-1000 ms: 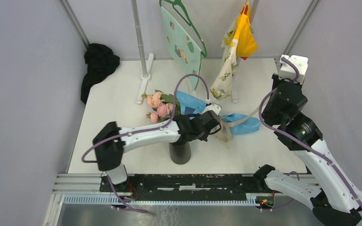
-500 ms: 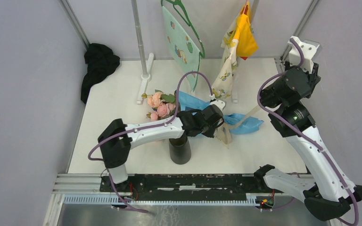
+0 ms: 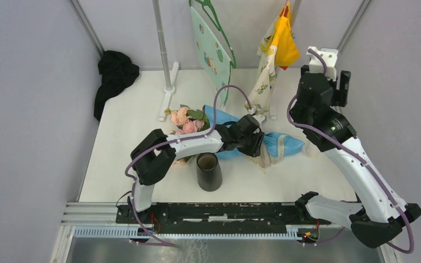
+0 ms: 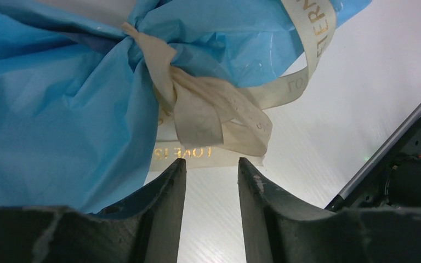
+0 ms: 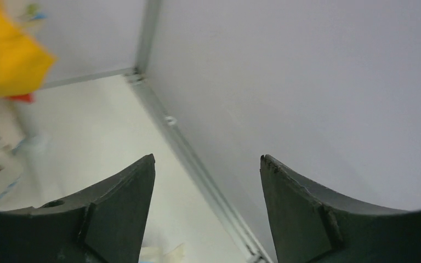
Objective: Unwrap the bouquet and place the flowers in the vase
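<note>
**Both tools parted and empty; bouquet tied on the counter, vase beside it**

At the lower centre of the overhead view, nearest the arm bases, the vase (image 3: 209,171) stands upright on the white counter (image 3: 137,120). Its dark mouth is turned up, and no stem reaches into it.

Just beyond the vase, the left arm stretches across the middle of the frame. In the left wrist view, the left tool (image 4: 212,161) has its fingers a narrow gap apart, with only bare counter between them. The tips sit just short of the cream ribbon (image 4: 208,112), which carries gold lettering. It is knotted around the gathered light-blue paper (image 4: 60,109) that fills the upper left of that view. Whether a fingertip touches the paper, I cannot tell.

The bouquet (image 3: 219,116) lies on its side at mid-counter. The flowers (image 3: 185,121) point toward the left of the frame, and the blue wrap trails off to the right behind the left arm, which covers the bouquet's middle.

Farther back, at the upper right, the right arm is raised off the counter. The right tool (image 5: 207,159) has its fingers spread wide and holds nothing; it faces a grey wall (image 5: 307,82) and a metal frame rail (image 5: 181,137).

At the back edge, a pale green patterned cloth (image 3: 214,46) and a yellow cloth (image 3: 284,46) hang from a rack (image 3: 164,49). A black cloth heap (image 3: 115,74) sits in the upper left corner.
</note>
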Tool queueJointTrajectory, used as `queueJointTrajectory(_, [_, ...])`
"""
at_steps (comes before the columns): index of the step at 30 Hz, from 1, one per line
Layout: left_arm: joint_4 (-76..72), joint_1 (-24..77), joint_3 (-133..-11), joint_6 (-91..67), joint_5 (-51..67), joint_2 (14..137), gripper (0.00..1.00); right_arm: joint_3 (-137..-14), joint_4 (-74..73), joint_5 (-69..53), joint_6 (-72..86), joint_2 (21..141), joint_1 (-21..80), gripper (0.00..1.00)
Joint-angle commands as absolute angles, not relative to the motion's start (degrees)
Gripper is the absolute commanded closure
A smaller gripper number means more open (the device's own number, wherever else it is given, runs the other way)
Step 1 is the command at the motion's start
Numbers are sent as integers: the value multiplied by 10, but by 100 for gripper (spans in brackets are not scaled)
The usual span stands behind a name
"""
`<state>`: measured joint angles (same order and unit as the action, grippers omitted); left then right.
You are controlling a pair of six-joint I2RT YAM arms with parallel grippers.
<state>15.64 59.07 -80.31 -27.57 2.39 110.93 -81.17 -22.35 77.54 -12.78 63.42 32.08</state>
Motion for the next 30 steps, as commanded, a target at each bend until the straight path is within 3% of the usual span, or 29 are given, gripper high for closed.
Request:
queueJointTrajectory(1, [115, 579, -856, -272, 94, 1154, 56, -755, -304, 515, 32, 618, 316, 24])
queueJointTrajectory(7, [100, 565, -922, -278, 131, 1199, 77, -641, -264, 474, 69, 588, 316, 28])
queueJointTrajectory(13, [-22, 522, -963, -321, 215, 1226, 81, -557, -224, 471, 81, 506, 316, 29])
queueJointTrajectory(16, [-77, 501, -1001, -365, 281, 1267, 79, -539, -240, 465, 90, 493, 315, 29])
queueJointTrajectory(22, [-59, 483, -1071, -345, 252, 1326, 56, -461, -223, 368, 111, 460, 315, 30])
queueJointTrajectory(30, [-72, 466, -917, -321, 196, 1184, 43, -386, -189, 241, 113, 476, 318, 35])
